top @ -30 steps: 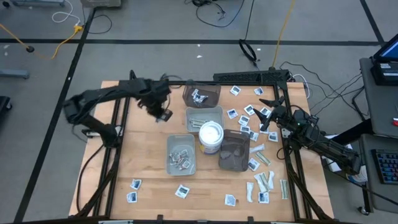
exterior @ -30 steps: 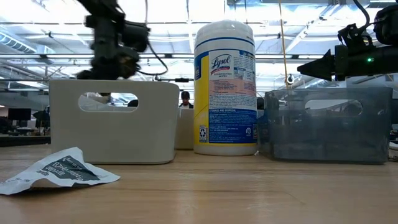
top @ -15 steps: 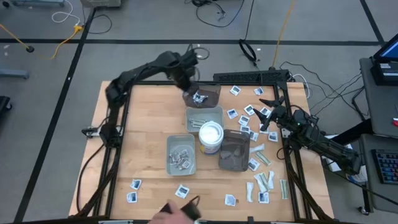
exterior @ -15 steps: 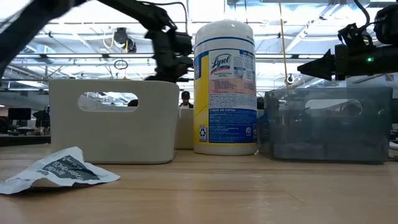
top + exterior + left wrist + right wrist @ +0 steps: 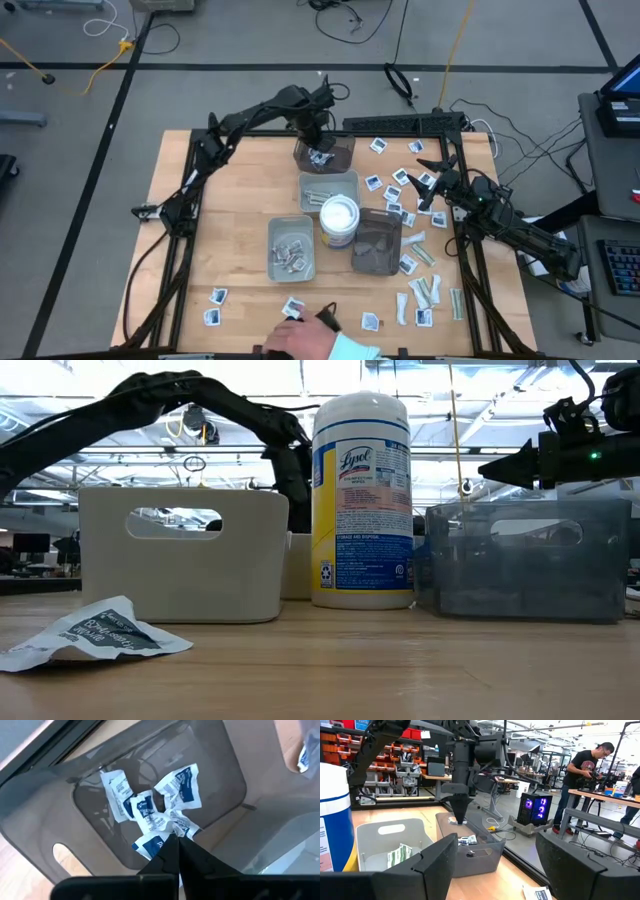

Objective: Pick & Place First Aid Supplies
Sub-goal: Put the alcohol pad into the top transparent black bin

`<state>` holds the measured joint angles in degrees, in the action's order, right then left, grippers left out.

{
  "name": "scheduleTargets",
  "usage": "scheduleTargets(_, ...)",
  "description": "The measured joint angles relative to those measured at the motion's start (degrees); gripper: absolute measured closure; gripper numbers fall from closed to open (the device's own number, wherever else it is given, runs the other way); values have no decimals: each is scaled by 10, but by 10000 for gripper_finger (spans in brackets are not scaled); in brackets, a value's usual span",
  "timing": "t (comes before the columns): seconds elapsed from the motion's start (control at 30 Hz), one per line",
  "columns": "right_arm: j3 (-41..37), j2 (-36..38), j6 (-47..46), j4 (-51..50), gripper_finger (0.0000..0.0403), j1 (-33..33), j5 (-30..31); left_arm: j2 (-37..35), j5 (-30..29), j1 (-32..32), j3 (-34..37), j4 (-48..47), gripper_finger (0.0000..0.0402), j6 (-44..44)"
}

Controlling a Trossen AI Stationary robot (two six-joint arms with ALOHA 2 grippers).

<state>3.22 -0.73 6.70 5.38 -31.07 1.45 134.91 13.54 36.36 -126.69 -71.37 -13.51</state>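
Left wrist view: my left gripper (image 5: pixel 176 840), fingers pinched shut on a square white packet (image 5: pixel 172 826), hangs over the far dark tray (image 5: pixel 227 767); my right gripper (image 5: pixel 432 186) waits, fingers spread.

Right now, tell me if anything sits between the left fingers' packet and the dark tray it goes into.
Nothing visible does. The left gripper hangs shut on a square white packet with blue print, directly above the dark translucent rectangular tray at the table's far edge. Only other packets lie on the tray floor below; its top is open.

Two black jointed arms (image 5: pixel 250 112) — tapered dark jaws.
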Motion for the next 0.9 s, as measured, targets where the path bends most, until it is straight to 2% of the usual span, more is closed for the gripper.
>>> scheduleTargets(0.1, 0, 0, 0, 0, 140, 0, 0, 0, 1, 0, -1, 1, 396, -4)
scheduleTargets(0.17, 0, 0, 0, 0, 140, 0, 0, 0, 2, 0, -1, 0, 380, 1)
scheduleTargets(0.4, 0, 0, 0, 0, 140, 0, 0, 0, -5, 1, -1, -3, 266, -3)
scheduleTargets(0.53, 0, 0, 0, 0, 140, 0, 0, -4, -14, 6, -1, 0, 220, -7)
scheduleTargets(0.67, 0, 0, 0, 0, 140, 0, 0, -10, -65, 8, -1, -1, 192, -57)
scheduleTargets(0.8, 0, 0, 0, 0, 140, 0, 0, -17, -28, 10, -1, 20, 175, -39)
scheduleTargets(0.9, 0, 0, 0, 0, 140, 0, 0, -24, -25, 6, -1, 19, 170, -22)
